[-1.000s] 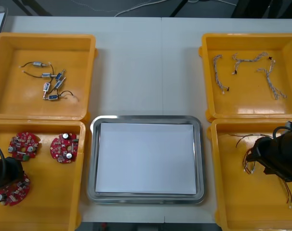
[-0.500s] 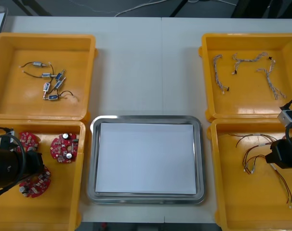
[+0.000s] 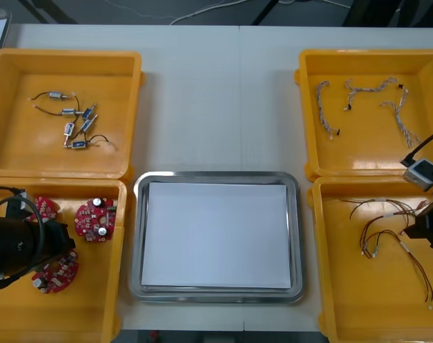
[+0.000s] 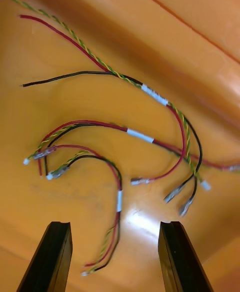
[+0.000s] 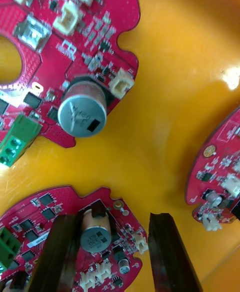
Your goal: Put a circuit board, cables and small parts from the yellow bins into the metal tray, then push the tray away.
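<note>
Right, both arms are down in the near bins at once. The left gripper (image 5: 114,219) hangs low in the near-left bin (image 3: 81,314), fingers apart and holding nothing. It sits astride the edge of a round red board (image 5: 45,207), with that board's silver can (image 5: 95,232) standing between the fingers. That looks like a line-up for a pinch at the rim, the one place a flat board offers any purchase. Two neighbour boards (image 5: 75,47) lie near on the far side but apart from it, so I'd judge there's room to close without catching them. Over on the right, the right gripper (image 4: 114,227) hovers over the near-right bin (image 3: 374,307), fingers wide and empty. The tail of one red and black cable (image 4: 119,197) runs down between them. The trouble there is the tangle: the cables loop across one another, so lifting one may well drag its neighbours along. The tray (image 3: 216,176) waits between the near bins, white inside with nothing in it yet. Each arm will have to clear its own bin wall to reach it. Untouched in the far-left bin (image 3: 16,143) lie the small metal parts (image 3: 70,125), and in the far-right bin (image 3: 359,150) the pale twisted cables (image 3: 366,89).
</note>
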You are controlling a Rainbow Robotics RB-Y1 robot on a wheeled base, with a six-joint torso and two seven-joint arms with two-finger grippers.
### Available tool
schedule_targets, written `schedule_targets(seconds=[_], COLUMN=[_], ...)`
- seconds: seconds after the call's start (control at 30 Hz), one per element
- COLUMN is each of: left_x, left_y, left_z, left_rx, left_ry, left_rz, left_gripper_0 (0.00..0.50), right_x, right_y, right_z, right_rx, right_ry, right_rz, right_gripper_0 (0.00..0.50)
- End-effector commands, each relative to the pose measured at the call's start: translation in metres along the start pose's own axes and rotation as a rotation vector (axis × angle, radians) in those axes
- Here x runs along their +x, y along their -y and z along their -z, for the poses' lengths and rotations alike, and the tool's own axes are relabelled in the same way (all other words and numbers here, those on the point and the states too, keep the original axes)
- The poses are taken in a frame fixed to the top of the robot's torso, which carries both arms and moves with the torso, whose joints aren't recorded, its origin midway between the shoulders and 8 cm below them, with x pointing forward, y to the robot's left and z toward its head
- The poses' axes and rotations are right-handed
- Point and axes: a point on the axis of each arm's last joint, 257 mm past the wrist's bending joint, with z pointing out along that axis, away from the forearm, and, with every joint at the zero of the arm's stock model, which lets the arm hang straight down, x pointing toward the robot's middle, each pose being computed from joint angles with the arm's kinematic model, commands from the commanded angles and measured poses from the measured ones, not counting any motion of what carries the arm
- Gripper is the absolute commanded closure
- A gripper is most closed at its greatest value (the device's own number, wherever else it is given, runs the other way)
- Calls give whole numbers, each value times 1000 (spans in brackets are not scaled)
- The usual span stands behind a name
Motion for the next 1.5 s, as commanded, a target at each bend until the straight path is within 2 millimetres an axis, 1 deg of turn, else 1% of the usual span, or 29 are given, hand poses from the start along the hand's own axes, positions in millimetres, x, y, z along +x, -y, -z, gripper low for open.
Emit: schedule_targets(seconds=[0.03, 0.07, 0.1, 0.13, 0.2, 0.43, 0.53, 0.63, 0.7, 0.87, 0.97, 1.03, 1.2, 1.27, 1.33, 1.43, 1.47, 1.5], left_x=[-1, 0, 0, 0, -2, -18, -27, -38, -45, -61, -68, -73, -83, -91, -95, -97, -94, -92], left_y=[8, 4, 0, -2, -9, -25, -28, -34, -38, -46, -50, -51, -47, -39, -33, -22, -17, -16], left_z=[20, 26, 30, 32, 40, 56, 67, 86, 95, 112, 119, 123, 130, 132, 133, 131, 127, 126], left_rx=[-17, -31, -46, -54, -72, -113, -124, -154, -168, -193, -209, -220, -234, -240, -242, -224, -214, -212], left_ry=[0, -4, -6, -7, -8, 25, 53, 88, 105, 136, 144, 145, 155, 167, 177, 187, 182, 179], left_rz=[28, 21, 11, 9, -7, -31, -48, -150, -204, -352, -446, -525, -684, -828, -916, -1033, -1081, -1101], left_gripper_0=[60, 49, 26, 16, 0, 0, 0, 0, 0, 0, 0, 0, 0, 0, 0, 0, 0, 0], right_x=[17, 18, 22, 21, 29, 50, 58, 64, 65, 68, 68, 67, 64, 65, 64, 64, 64, 64], right_y=[21, 23, 23, 24, 23, 21, 20, 19, 18, 16, 18, 17, 12, 9, 7, 3, 3, 3], right_z=[0, -2, -5, -6, -10, -19, -23, -26, -28, -38, -48, -54, -59, -62, -64, -66, -67, -68], right_rx=[27, 27, 25, 25, 21, 26, 29, 33, 35, 44, 47, 49, 44, 41, 39, 37, 38, 38], right_ry=[1, 5, 4, 7, 2, -22, -31, -38, -39, -40, -30, -22, -17, -19, -18, -20, -20, -20], right_rz=[5, 17, 26, 31, 23, -13, -24, -33, -37, -48, -55, -54, -52, -58, -60, -66, -68, -70], right_gripper_0=[0, 0, 0, 0, 0, 0, 0, 0, 0, 0, 0, 0, 0, 0, 0, 0, 0, 0])
